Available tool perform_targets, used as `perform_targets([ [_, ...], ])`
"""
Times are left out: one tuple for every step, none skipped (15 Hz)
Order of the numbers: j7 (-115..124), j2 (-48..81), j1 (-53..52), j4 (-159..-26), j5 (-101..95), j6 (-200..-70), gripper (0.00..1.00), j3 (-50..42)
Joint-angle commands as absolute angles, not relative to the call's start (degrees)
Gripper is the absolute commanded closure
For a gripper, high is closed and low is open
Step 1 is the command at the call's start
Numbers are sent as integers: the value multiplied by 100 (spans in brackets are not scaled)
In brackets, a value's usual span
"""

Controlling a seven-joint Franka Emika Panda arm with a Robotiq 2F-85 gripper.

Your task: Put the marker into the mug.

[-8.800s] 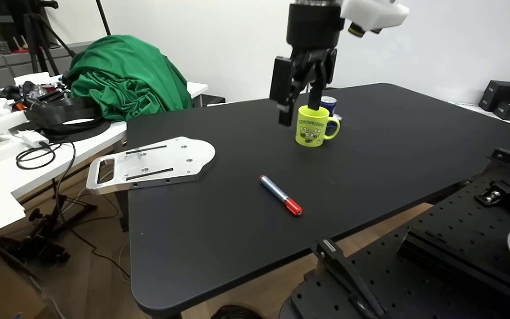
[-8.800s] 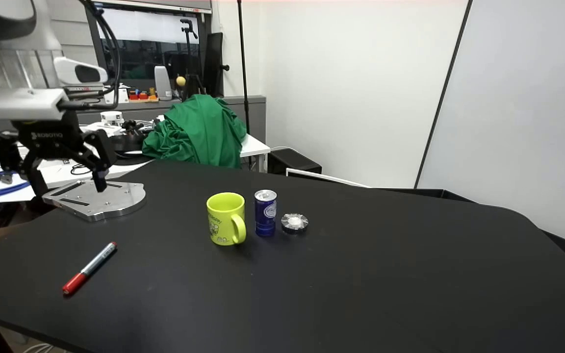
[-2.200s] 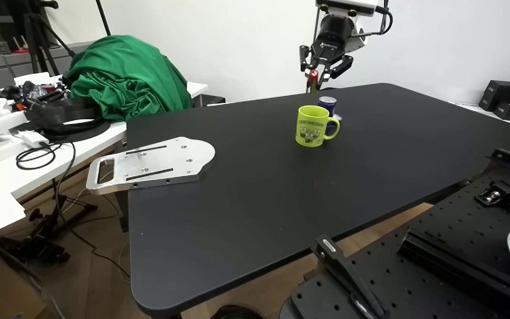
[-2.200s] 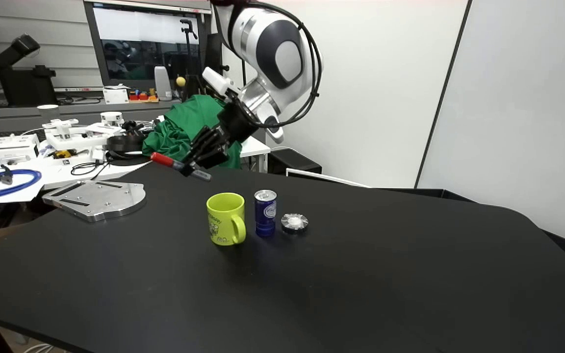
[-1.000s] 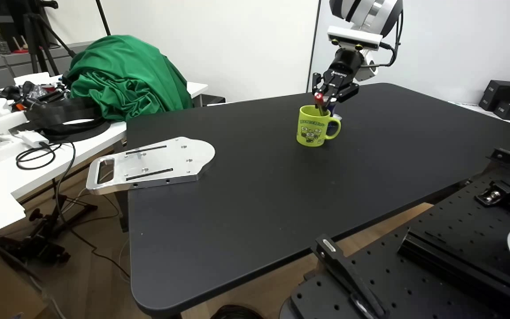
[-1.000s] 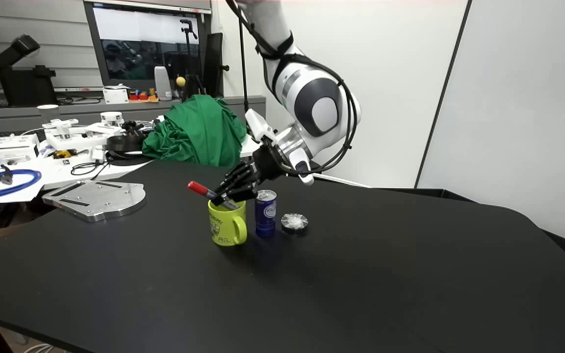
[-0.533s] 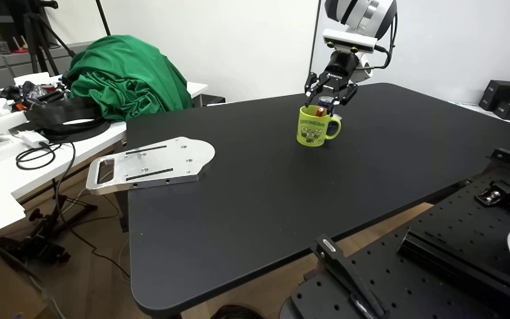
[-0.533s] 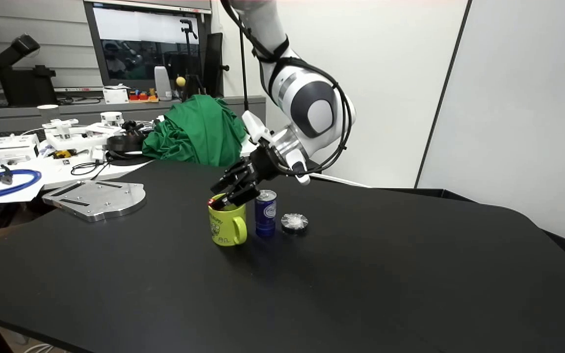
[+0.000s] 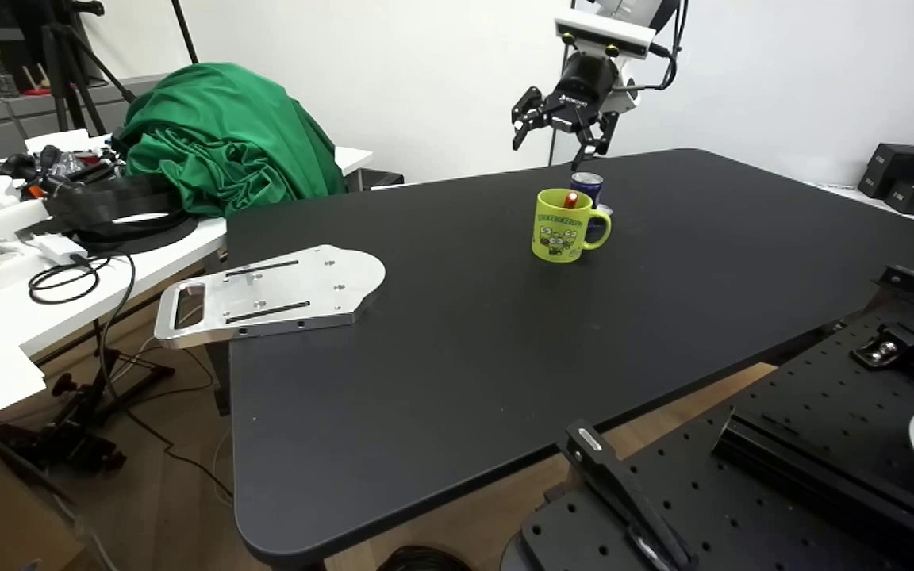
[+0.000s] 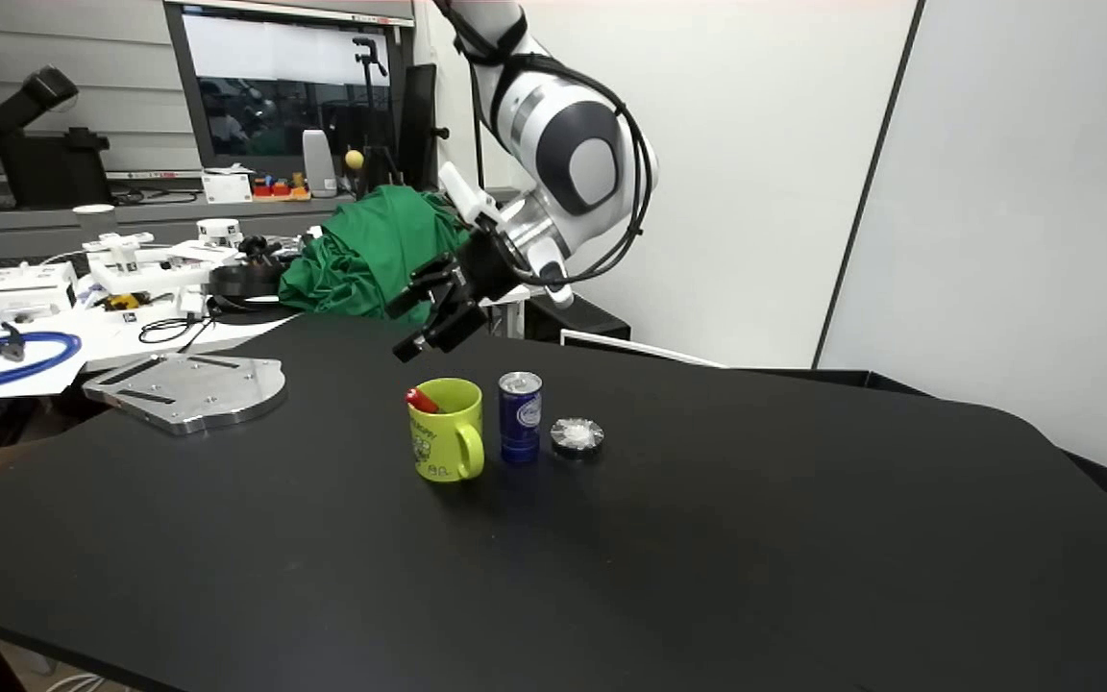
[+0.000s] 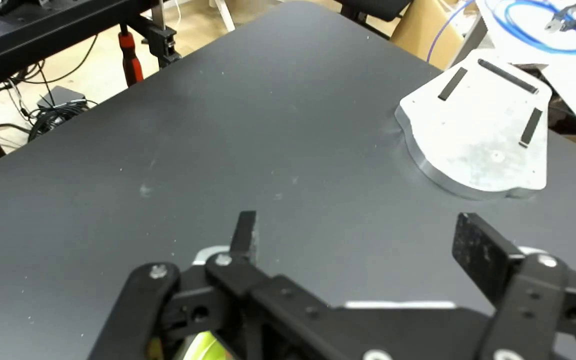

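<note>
My gripper [image 11: 360, 234] hangs spread and empty, clear of the lime mug [image 10: 445, 446], because the red marker [image 10: 422, 401] seems delivered: it leans inside, red end up, the mug apparently propping it.

The end effector [image 9: 546, 158] has risen, leaving the marker [image 10: 422, 401] in the mug [image 10: 446, 444].

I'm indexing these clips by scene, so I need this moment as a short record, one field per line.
marker: leaning inside the mug, red end showing
mug: lime, upright on the black table
gripper: open, holding nothing, clear of the mug
blue can: upright beside the mug
round black item: near the blue can, shiny top; kind unclear
metal plate: flat, handle end jutting past the black table's edge
task status: looks done
</note>
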State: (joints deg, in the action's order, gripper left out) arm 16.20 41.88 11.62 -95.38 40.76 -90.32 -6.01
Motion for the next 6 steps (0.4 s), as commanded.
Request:
perform_targets([
  [1586,4118,1104,-9517,4089,-8903,0,-608],
  [1579,4027,1064,-9536,4089,-8846,1,-591],
  [1578,3966,1033,-9557,4087,-8828,1,-583],
  [1575,3934,1018,-9574,4086,-8824,0,-581],
  [1566,3928,1019,-9585,4086,-8822,0,-582],
  [1558,3928,1024,-9598,4087,-8822,0,-583],
])
